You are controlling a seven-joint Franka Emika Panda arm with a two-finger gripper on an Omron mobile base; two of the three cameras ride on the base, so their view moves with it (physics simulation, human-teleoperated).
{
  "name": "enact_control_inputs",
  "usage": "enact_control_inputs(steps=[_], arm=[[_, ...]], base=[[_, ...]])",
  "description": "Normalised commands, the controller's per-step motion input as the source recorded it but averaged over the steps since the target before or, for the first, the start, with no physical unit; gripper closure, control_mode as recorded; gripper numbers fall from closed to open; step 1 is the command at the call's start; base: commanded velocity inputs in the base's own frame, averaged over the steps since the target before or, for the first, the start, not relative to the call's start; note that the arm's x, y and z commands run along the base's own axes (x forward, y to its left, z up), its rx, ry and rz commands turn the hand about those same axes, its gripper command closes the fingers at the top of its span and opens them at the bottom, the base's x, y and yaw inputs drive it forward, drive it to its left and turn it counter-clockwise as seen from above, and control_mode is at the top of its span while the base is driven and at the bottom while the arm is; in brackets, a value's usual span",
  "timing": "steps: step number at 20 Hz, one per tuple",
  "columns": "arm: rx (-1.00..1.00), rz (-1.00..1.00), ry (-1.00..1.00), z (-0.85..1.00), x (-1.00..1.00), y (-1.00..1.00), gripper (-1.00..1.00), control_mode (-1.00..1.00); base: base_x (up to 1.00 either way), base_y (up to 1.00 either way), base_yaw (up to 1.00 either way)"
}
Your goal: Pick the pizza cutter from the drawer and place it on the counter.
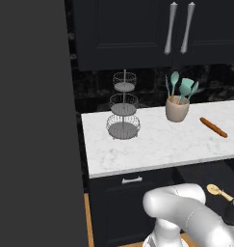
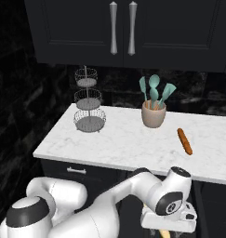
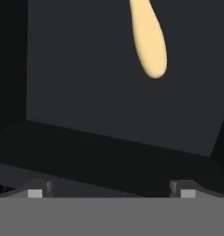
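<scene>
The counter (image 1: 157,144) is running white and veined beneath dark upper cabinets (image 1: 137,29) with two silver handles (image 1: 178,28). A three-tier wire stand (image 1: 123,108) is standing at its left end. A beige crock (image 1: 177,110) holding teal utensils (image 1: 182,87) is sitting further right, and a baguette is lying flat beyond it, well apart from both. Below the slab, a closed front with a small silver pull (image 1: 132,180) is showing.

The drawer (image 3: 109,92) is standing open under the counter's right part, its floor black. The cutter (image 1: 218,191) is lying inside it, wheel end toward the left in the left base view; the hand view is showing its tan handle end (image 3: 149,39).

The gripper (image 3: 111,191) is hanging over the drawer, fingers (image 3: 36,191) spread wide, gripping nothing and touching nothing, the cutter lying ahead of them.
</scene>
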Motion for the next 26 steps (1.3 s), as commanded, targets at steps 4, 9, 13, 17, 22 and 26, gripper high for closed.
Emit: enact_control_inputs(steps=[4,9,13,17,22,26], arm=[[0.00,0.11,-0.33,0.24,0.30,0.00,-1.00,-1.00],[-0.04,0.04,0.03,0.17,0.49,0.01,-1.00,-1.00],[-0.03,0.06,0.08,0.00,0.55,0.01,-1.00,-1.00],[0.00,0.14,0.00,-0.23,0.33,-0.07,-1.00,-1.00],[0.00,0.14,0.00,-0.29,0.27,-0.09,-1.00,-1.00],[0.00,0.13,0.00,-0.39,0.09,-0.04,-1.00,-1.00]], base=[[0.00,0.00,0.00],[0.00,0.00,0.00],[0.00,0.00,0.00],[0.00,0.00,0.00],[0.00,0.00,0.00],[0.00,0.00,0.00]])
